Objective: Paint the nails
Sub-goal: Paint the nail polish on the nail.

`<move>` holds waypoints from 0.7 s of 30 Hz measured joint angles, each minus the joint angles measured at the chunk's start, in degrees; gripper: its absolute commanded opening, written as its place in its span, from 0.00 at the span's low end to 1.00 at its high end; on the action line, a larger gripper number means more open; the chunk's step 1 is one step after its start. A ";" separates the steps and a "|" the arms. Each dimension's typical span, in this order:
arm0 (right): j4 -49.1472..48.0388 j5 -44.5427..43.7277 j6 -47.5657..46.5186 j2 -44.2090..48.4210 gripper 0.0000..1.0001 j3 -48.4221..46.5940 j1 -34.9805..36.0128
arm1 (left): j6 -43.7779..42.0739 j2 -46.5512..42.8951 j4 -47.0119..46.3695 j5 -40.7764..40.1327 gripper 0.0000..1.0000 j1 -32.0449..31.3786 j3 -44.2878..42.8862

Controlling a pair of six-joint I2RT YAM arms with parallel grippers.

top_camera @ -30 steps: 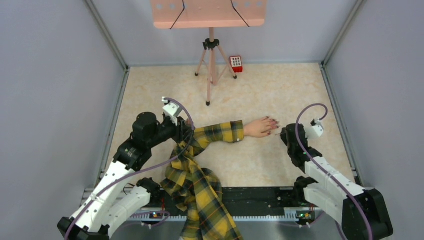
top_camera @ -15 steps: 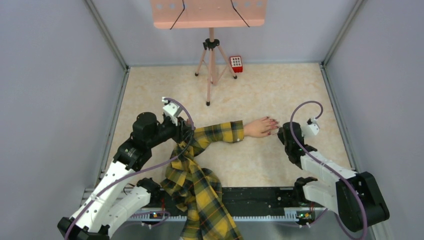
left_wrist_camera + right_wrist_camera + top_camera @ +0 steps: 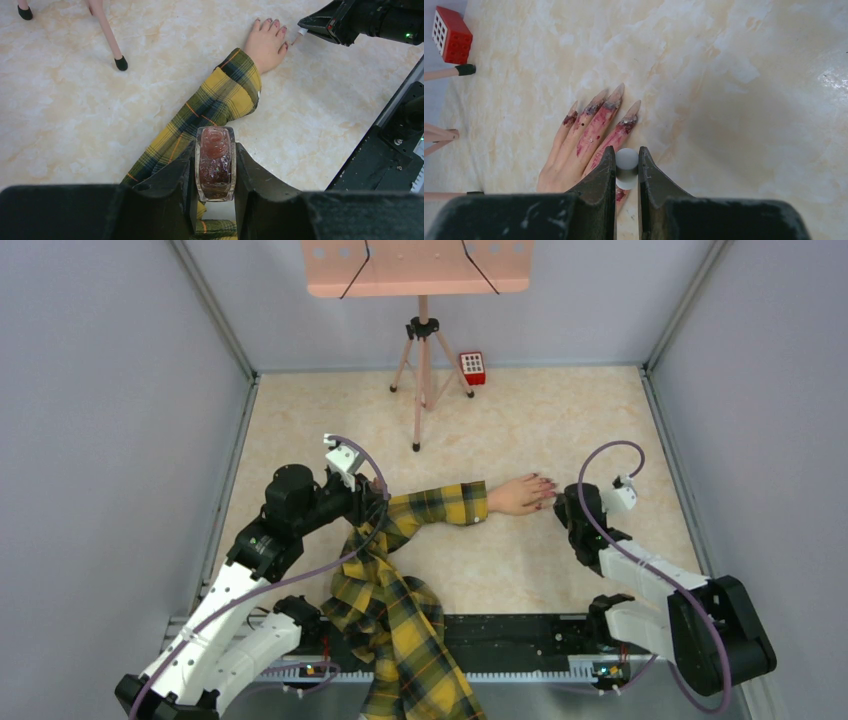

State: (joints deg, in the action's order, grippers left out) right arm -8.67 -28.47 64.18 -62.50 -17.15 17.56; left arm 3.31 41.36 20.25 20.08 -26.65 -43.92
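marbled desk (image 3: pixel 520 430), mannequin hand (image 3: pixel 569 160) flat: visible nails (image 3: pixel 611 105) showed smeared red, so i judged us nearly done. left jaws clamped the polish bottle (image 3: pixel 215 162), right jaws pinched the brush (image 3: pixel 626 167).

- The tripod (image 3: pixel 423 380) stands mid-way along the table's (image 3: pixel 560 420) far edge, legs splayed; the red keypad box (image 3: pixel 472 368) sits just to its right.
- The mannequin hand (image 3: pixel 518 494) and plaid sleeve (image 3: pixel 400 580) run from the middle to the near edge.
- The right gripper (image 3: pixel 627 150), clamped on a white brush handle (image 3: pixel 627 169), blocks the hand's right side.
- The left gripper (image 3: pixel 215 145), gripping a polish bottle (image 3: pixel 215 167), hangs over the sleeve.
- The far left and far right corners offer open passage.
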 measured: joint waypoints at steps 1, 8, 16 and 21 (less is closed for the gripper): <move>-0.09 0.00 0.00 -0.07 0.00 0.00 0.00 | 0.00 0.00 0.00 0.00 0.00 0.00 0.00; -1.64 -0.17 0.00 -1.84 0.00 0.00 0.00 | 0.00 -0.02 0.00 0.00 0.00 -0.02 0.00; -2.49 -0.35 -0.02 -2.89 0.00 0.00 0.00 | 0.00 -0.02 0.00 0.02 0.00 0.00 0.00; -2.51 -0.63 -0.02 -2.89 0.00 0.00 0.00 | -0.02 -0.02 0.00 0.00 0.00 -0.02 0.00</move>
State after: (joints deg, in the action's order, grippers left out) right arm -11.18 -29.10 64.16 -65.39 -17.15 17.56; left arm 3.29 41.34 20.25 20.08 -26.68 -43.92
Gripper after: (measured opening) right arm 0.093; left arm 0.317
